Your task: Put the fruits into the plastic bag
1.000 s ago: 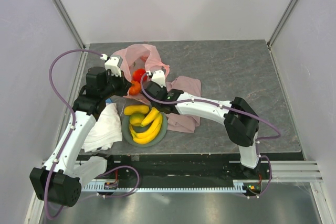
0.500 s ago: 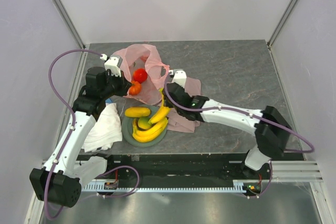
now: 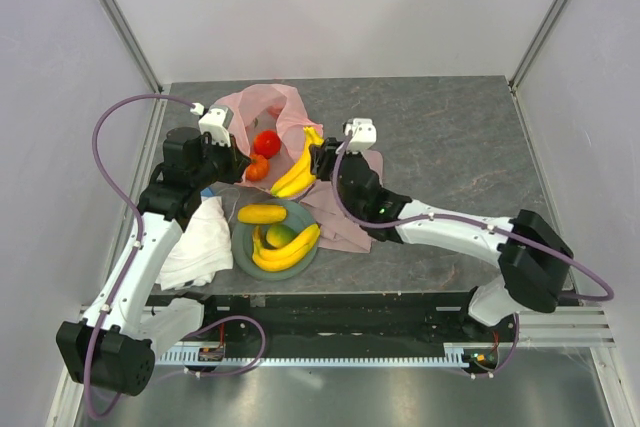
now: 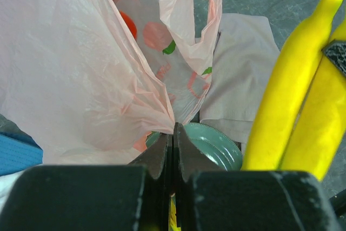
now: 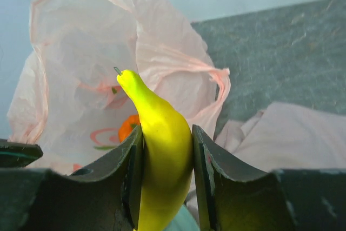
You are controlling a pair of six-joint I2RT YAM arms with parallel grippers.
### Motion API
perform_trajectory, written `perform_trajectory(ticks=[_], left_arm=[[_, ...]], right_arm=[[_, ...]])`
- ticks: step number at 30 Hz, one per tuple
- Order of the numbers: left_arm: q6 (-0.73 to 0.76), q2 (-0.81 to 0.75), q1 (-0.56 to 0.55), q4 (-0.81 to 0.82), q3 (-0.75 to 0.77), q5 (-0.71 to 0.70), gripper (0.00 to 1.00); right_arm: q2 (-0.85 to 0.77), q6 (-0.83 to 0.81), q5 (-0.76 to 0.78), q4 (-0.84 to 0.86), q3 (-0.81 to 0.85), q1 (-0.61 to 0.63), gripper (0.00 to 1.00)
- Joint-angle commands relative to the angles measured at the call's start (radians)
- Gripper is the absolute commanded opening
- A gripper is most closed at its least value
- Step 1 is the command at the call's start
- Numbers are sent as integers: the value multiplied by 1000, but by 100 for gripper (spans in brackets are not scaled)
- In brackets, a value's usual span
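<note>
Top external: red fruit in plastic bag | wrists: left fingers pinching it, right fingers clamping bananas

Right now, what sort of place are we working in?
Most likely a lab robot cell, not a home kitchen: plain white walls on metal posts box in a grey table, and the left arm and right arm are bolted to a rail at its near edge.

1 banana bunch on plate, bag behind plate, tangerine and round fruit in bag, 2nd bunch right of bag's mouth
</note>
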Motion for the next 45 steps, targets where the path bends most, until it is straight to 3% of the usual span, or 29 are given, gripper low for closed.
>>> perform_trajectory(ticks=[1,10,21,28,31,37,45], left_arm=[[-17,-20,-5,37,-1,1,2],[-17,-20,-12,37,1,5,2],[-17,-24,-21,37,1,8,2],[-17,-26,-24,37,1,8,2],[-18,-26,-25,37,1,5,2],[-17,-27,-30,38,1,6,2],[-17,-32,-35,37,1,3,1]], right_arm=[[109,-238,147,446,-32,51,0],[354,-392,144,505,198,54,0],[501,-599,197,500,404,49,0],[616,-649,144,468,534,49,0],[653,-642,110,431,591,49,0],[705,-530,-115,303,667,37,0],[860,-355,-324,25,911,-15,0]])
